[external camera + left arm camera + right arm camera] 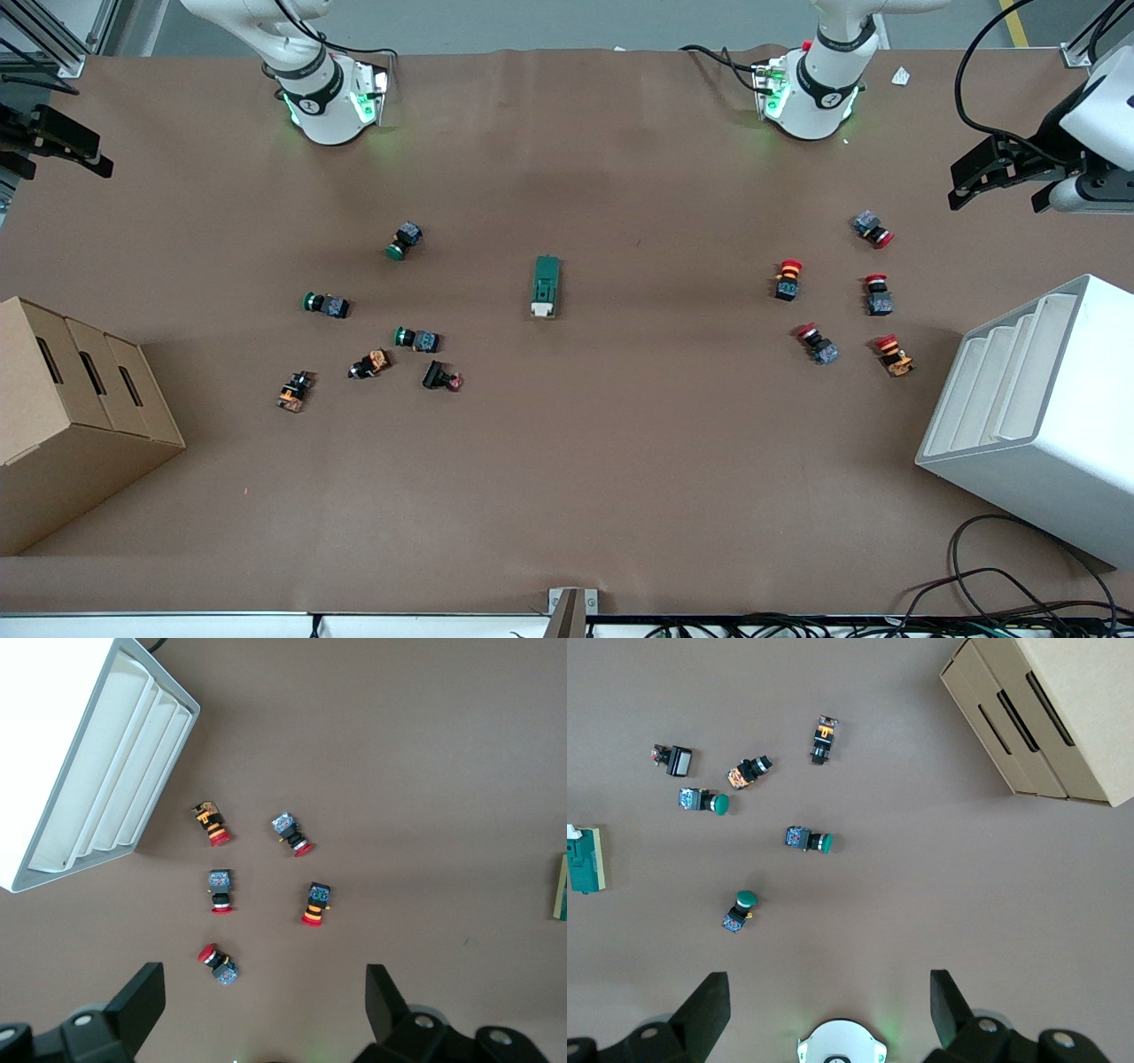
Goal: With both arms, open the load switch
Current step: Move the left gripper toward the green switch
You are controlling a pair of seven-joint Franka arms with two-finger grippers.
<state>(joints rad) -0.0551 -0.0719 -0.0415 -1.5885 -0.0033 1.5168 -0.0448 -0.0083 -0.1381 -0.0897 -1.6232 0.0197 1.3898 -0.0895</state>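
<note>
The load switch (546, 286), a dark-green block with a cream end piece, lies flat at the middle of the table, untouched. It shows at the edge of the right wrist view (585, 861), and only a sliver of it shows in the left wrist view (562, 888). My left gripper (961, 186) hangs high over the left arm's end of the table, open (266, 1001) and holding nothing. Over the right arm's end my right gripper (84, 151) is also high, open (830, 1005) and empty. Both are far from the switch.
Several red push buttons (788, 279) lie toward the left arm's end and several green and black ones (416, 338) toward the right arm's end. A white stepped rack (1036, 408) and a cardboard box (71, 416) stand at the two ends.
</note>
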